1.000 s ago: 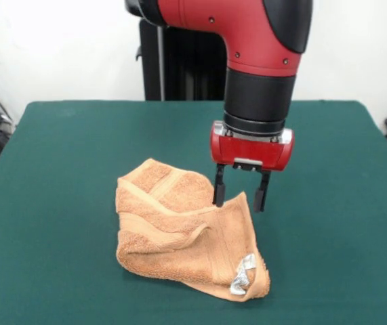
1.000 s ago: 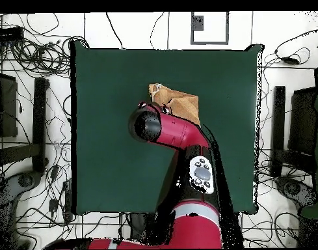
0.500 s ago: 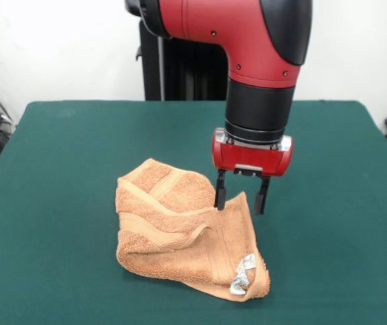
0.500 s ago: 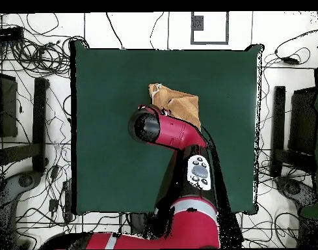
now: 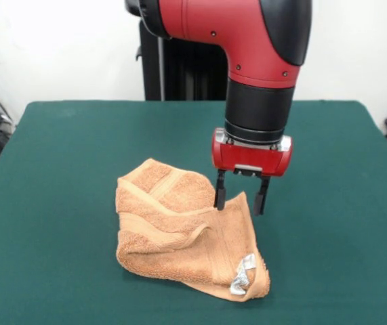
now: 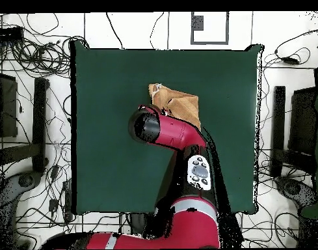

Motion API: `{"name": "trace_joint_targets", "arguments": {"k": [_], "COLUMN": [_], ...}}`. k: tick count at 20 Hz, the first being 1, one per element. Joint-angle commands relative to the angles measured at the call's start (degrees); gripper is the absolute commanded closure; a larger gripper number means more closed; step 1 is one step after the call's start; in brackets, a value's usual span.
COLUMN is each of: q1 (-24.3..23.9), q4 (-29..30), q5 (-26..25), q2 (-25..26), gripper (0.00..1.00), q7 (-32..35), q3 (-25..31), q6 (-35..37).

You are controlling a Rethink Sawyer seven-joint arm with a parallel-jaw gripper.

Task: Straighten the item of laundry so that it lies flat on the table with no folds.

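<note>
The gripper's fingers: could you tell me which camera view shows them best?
The front view. There the gripper hangs open, its two dark fingers straddling a raised corner of the folded towel on the table. In the overhead view the red arm covers the gripper's fingers, leaving only part of the towel visible.

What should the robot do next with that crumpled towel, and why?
Probably lower a little and close on the raised corner. The towel lies bunched in folds on the table, and the open gripper hangs with its two fingers on either side of the towel's upturned far corner, so a grip there would let it pull the cloth out flat.
</note>
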Motion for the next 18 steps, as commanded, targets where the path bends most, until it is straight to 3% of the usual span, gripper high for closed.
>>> {"name": "trace_joint_targets", "arguments": {"k": [1,18], "q1": [2.22,2.81], "q4": [0.18,-0.80], "q5": [1.85,2.34], "q2": [-0.21,1.85], "gripper": [0.00,0.00], "q7": [11.47,11.88], "q3": [1.71,1.52], "q6": [4.76,5.08]}}
